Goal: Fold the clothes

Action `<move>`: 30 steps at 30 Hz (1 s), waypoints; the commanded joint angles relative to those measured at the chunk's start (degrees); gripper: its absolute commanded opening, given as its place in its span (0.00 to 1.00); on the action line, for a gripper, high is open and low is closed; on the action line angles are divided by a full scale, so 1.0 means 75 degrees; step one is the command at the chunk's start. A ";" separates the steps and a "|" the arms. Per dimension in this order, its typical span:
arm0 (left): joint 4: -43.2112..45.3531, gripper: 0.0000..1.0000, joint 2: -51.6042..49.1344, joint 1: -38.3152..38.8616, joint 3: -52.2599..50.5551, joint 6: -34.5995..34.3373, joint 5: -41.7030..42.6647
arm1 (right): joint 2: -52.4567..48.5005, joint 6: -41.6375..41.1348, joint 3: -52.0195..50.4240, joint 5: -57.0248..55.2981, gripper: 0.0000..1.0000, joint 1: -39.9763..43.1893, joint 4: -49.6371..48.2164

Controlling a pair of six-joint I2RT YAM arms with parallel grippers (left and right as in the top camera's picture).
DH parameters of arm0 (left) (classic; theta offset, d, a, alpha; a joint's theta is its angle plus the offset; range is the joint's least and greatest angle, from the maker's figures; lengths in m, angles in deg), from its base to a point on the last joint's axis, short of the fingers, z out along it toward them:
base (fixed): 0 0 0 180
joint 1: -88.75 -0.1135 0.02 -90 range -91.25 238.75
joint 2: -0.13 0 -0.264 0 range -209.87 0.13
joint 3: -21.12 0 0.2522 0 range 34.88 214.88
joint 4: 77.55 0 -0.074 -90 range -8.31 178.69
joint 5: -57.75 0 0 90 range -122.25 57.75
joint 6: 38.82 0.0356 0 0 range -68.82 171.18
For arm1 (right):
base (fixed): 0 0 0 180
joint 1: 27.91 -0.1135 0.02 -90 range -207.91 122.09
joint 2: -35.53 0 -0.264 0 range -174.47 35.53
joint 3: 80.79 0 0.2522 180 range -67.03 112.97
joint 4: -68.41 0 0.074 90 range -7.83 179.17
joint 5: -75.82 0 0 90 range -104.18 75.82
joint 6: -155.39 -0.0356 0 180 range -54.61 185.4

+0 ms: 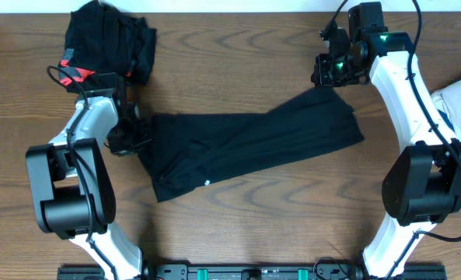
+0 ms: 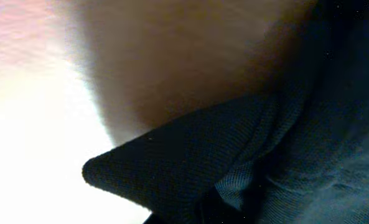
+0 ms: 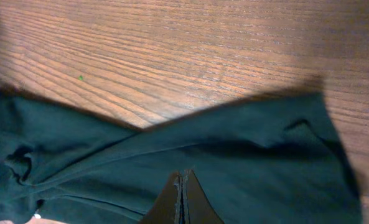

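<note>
Worktop [image 1: 238, 47]: wood grain. Long black garment [image 1: 253, 144] lies stretched slantwise across its middle, mostly flat, so both ends can be reached for a fold. Heap of black clothes with coral-red trim [image 1: 110, 39] sits beyond the garment's left end, likely waiting its turn. Right pincer [image 3: 182, 177] is at the garment's far right corner, fingers pressed together, hovering empty above the cloth. Left pincer [image 1: 130, 134] is at the garment's left end; the wrist view is blurred, so I cannot tell its state. Small white logo [image 1: 207, 183] shows near the garment's near-left hem.

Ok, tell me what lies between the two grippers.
The long black garment spans from the left gripper to the right gripper, shown in the overhead view.
</note>
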 commanded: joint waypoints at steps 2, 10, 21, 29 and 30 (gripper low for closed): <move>-0.0198 0.06 0.0568 -0.0041 -0.0023 -0.0289 -0.1105 | 0.0020 -0.0047 0.0085 -0.0216 0.01 0.0009 -0.0023; -0.0504 0.07 0.1221 -0.0041 -0.0020 -0.0341 -0.1241 | 0.0020 -0.0047 0.0085 -0.0350 0.01 -0.0006 -0.0012; -0.1422 0.79 0.1367 -0.0041 -0.0020 -0.1472 -0.2798 | 0.0020 -0.0047 0.0073 -0.0341 0.02 -0.0020 0.0032; -0.2139 0.98 0.1472 -0.0041 0.0111 -0.2180 -0.3436 | 0.0020 -0.0015 -0.0038 -0.1577 0.18 0.0009 0.0178; -0.2192 0.98 0.1539 -0.0041 0.0117 -0.2177 -0.3418 | 0.0020 -0.0009 -0.0061 -0.1635 0.23 0.0044 0.0204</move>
